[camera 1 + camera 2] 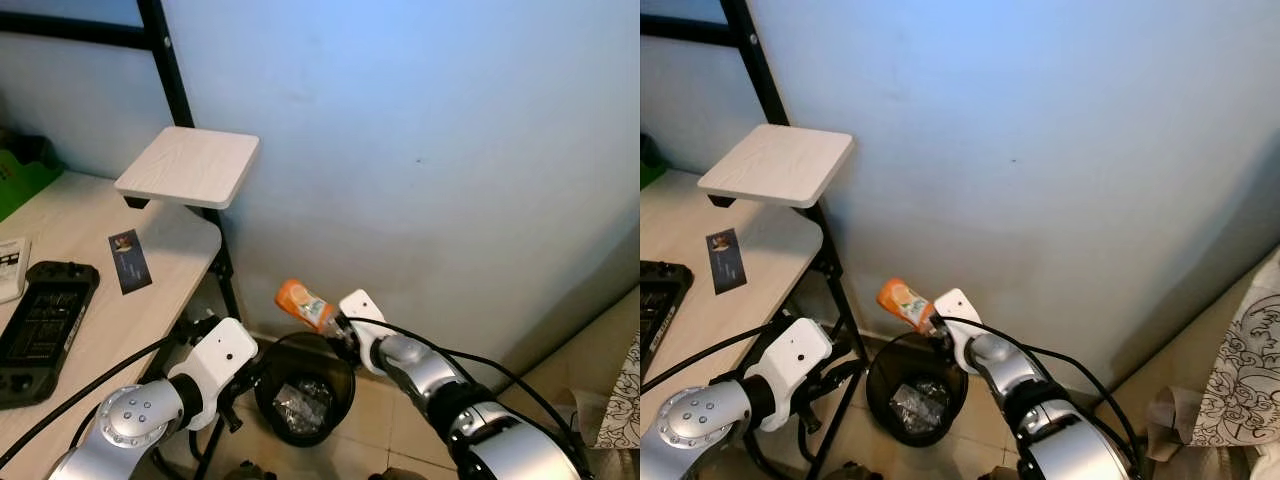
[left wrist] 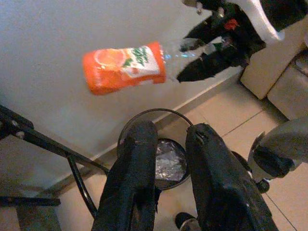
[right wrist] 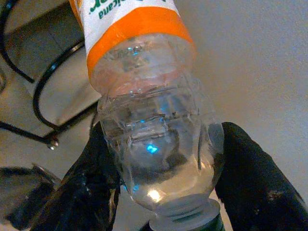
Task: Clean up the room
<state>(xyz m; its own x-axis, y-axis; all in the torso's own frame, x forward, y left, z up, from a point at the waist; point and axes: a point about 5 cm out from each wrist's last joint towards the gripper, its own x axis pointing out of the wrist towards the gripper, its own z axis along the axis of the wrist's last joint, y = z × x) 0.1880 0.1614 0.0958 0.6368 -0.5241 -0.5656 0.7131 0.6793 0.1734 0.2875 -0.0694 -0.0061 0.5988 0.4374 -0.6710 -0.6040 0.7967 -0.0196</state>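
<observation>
Pale blue wall (image 1: 430, 150) behind; tiled floor (image 1: 385, 420) below.

Right claw (image 1: 338, 325): clamped on the clear neck end of a plastic bottle (image 1: 304, 303) with an orange label. Fingers (image 3: 91, 183) pressed against both sides of the neck, green cap at the base of the grip. Bottle held tilted, orange end pointing away from the claw toward the wall, suspended above the rim of a black bin (image 1: 305, 390).

Bin: directly under the right claw, on the floor against the wall, holding crumpled shiny waste.

Left claw (image 2: 166, 154): narrow gap between the fingers, nothing held. Positioned beside the bin, higher than and well apart from the right claw.

Light wood desk (image 1: 90, 330) to the outer side of the left claw, carrying a black handheld console (image 1: 40, 330) and a small dark card (image 1: 130, 261). Square wooden shelf (image 1: 190, 165) on a black frame above the desk.
</observation>
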